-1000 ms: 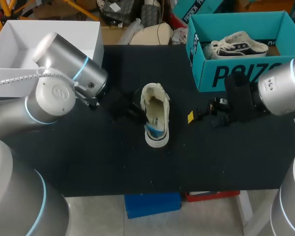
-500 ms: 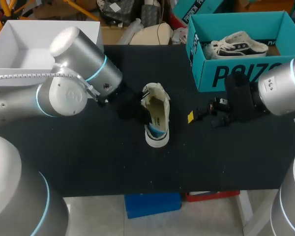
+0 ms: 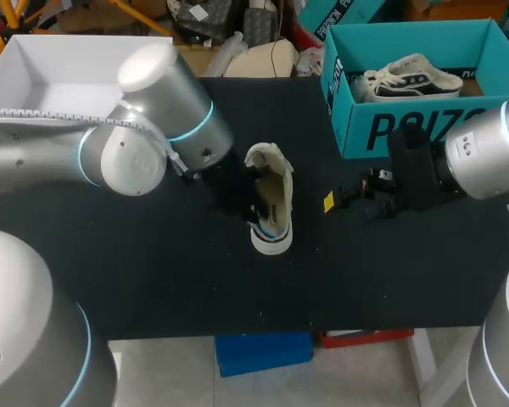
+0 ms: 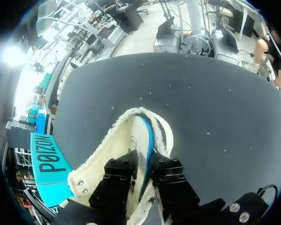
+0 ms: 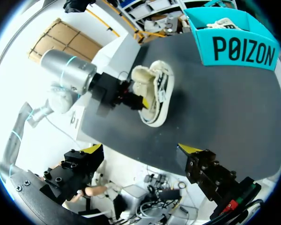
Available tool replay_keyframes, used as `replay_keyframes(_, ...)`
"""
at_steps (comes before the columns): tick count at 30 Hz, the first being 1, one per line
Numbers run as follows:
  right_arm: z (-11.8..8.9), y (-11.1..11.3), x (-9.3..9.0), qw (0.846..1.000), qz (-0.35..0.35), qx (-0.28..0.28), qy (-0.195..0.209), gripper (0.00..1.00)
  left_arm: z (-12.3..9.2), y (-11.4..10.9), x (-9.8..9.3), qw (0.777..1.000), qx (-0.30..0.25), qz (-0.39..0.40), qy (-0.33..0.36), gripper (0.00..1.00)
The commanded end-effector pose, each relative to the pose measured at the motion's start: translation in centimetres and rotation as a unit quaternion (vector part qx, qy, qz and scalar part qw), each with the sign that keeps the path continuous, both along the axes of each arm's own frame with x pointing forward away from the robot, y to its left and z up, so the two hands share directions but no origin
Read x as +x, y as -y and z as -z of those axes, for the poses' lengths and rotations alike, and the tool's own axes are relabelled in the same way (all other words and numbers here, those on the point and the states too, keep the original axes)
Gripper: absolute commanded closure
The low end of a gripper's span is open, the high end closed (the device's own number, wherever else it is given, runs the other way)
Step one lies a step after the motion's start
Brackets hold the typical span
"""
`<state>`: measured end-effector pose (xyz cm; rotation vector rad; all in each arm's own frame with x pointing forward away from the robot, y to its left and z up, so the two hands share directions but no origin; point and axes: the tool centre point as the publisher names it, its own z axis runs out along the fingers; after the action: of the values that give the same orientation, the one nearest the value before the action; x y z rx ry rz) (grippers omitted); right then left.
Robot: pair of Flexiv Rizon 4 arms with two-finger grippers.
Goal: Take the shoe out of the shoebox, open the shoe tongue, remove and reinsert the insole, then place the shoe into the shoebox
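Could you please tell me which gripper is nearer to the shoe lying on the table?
Left. The left gripper is right at the shoe, over its side wall; the right gripper stands well clear of its other side.

An open white box (image 3: 68,68) stands at the black table's (image 3: 390,271) far left corner.

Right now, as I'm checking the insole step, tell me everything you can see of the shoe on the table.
The shoe is a low cream canvas sneaker with frayed edges and a white rubber sole, sole down on the black table, apart from the shoebox. Its mouth gapes open, a blue insole showing inside. The left gripper is at the mouth; whether it grips is unclear.
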<state>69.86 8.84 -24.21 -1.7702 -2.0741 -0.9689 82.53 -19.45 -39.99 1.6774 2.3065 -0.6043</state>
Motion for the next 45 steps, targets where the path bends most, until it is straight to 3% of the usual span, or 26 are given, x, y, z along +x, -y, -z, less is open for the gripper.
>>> replay_keyframes(1,0.0,-0.1,0.0,1.000,0.001,-0.002,0.000,0.00,-0.4,0.3,-0.2,1.000,-0.009,-0.001,0.001,0.00)
replay_keyframes(12,0.0,-0.1,0.0,1.000,0.001,-0.002,0.000,0.00,-5.2,0.5,-0.8,0.997,-0.070,-0.002,-0.025,0.00)
replay_keyframes(13,0.0,-0.1,0.0,1.000,0.001,-0.002,0.000,0.00,-5.3,0.7,-0.8,0.997,-0.071,0.001,-0.020,0.13)
replay_keyframes(14,0.0,-0.1,0.0,1.000,0.001,-0.002,0.000,0.00,-5.5,0.8,-0.8,0.998,-0.065,0.007,-0.010,0.45)
replay_keyframes(18,0.0,-0.1,0.0,1.000,0.001,-0.002,0.000,0.00,-5.3,1.1,-0.5,0.997,0.011,0.046,0.065,1.00)
replay_keyframes(22,0.0,-0.1,0.0,1.000,0.001,-0.002,0.000,0.00,-5.4,1.3,0.0,0.993,0.045,0.058,0.097,1.00)
replay_keyframes(29,0.0,-0.1,0.0,1.000,0.001,-0.002,0.000,0.00,-6.2,0.3,2.1,0.993,0.037,0.017,0.113,1.00)
replay_keyframes(31,0.0,-0.1,0.0,1.000,0.001,-0.002,0.000,0.00,-6.5,-0.1,2.7,0.992,0.041,0.017,0.117,0.84)
replay_keyframes(33,0.0,-0.1,0.0,1.000,0.001,-0.002,0.000,0.00,-7.0,-0.6,3.3,0.992,0.040,0.005,0.116,0.98)
replay_keyframes(34,0.0,-0.1,0.0,1.000,0.001,-0.002,0.000,0.00,-7.3,-0.7,3.6,0.992,0.034,-0.009,0.119,1.00)
replay_keyframes(40,0.0,-0.1,0.0,1.000,0.001,-0.002,0.000,0.00,-9.3,-1.1,5.1,0.992,-0.017,-0.103,0.077,1.00)
replay_keyframes(45,0.0,-0.1,0.0,1.000,0.001,-0.002,0.000,0.00,-10.8,-1.6,7.2,0.972,-0.047,-0.220,0.074,1.00)
